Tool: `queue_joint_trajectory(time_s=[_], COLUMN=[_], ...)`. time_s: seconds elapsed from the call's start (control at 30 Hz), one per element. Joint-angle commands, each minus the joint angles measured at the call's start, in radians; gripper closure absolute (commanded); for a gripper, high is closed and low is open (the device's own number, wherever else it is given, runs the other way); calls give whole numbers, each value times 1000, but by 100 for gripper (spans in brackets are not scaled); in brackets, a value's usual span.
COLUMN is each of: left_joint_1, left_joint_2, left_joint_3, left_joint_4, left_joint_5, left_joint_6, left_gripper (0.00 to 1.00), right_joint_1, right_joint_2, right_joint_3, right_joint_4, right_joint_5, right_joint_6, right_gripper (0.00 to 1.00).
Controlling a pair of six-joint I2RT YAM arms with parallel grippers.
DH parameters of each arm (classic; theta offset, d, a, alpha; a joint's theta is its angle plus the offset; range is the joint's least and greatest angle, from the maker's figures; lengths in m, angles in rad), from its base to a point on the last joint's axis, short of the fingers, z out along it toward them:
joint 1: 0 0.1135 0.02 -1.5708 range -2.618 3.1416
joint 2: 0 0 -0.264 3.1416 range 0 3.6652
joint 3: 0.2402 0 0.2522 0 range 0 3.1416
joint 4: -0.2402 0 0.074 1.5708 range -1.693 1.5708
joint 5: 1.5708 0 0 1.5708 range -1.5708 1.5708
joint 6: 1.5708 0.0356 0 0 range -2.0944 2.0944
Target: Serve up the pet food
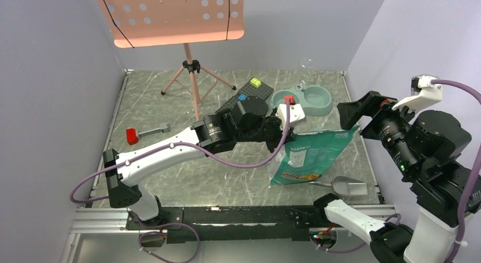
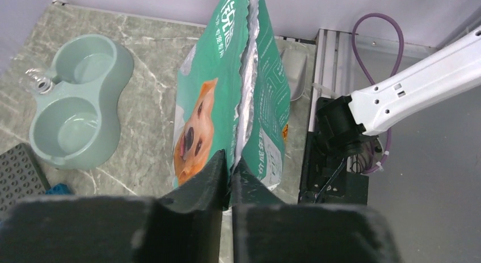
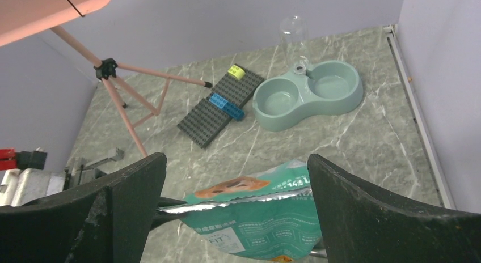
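Left gripper is clamped on an edge of the one teal bag, right of mid-desk; right gripper hangs wide open above it. No pet food shows, so it is presumably inside the bag. Both wells of the single double bowl, toward the far right corner, are empty. One scoop lies at the near right edge. Serving looks barely begun.

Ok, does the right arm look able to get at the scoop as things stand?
Probably yes: the right tool is open and empty above the bag, and the scoop lies uncovered near that arm's base; the left tool grips only the bag.
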Motion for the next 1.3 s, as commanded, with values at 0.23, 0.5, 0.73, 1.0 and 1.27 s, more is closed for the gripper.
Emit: queue_joint_trajectory(time_s=[0.23,0.5,0.73,1.0,1.27], left_joint_1=[-14,-14,-14,-14,-14], left_joint_2=[-146,-305,-485,-649,-635], left_joint_3=[-73,-166,-225,-250,-243], left_joint_4=[28,-64,-222,-342,-328], left_joint_5=[-417,-708,-858,-854,-727], left_joint_6=[-12,-86,-214,-371,-426], left_gripper=[100,100,100,100,100], right_joint_1=[-4,-4,-4,0,119], right_joint_2=[34,72,103,169,244], right_joint_3=[-46,-103,-191,-368,-452], right_joint_4=[-44,-16,61,205,429], right_joint_5=[47,2,-122,-398,-501], right_joint_6=[94,146,171,299,506], right_gripper=[0,0,0,0,0])
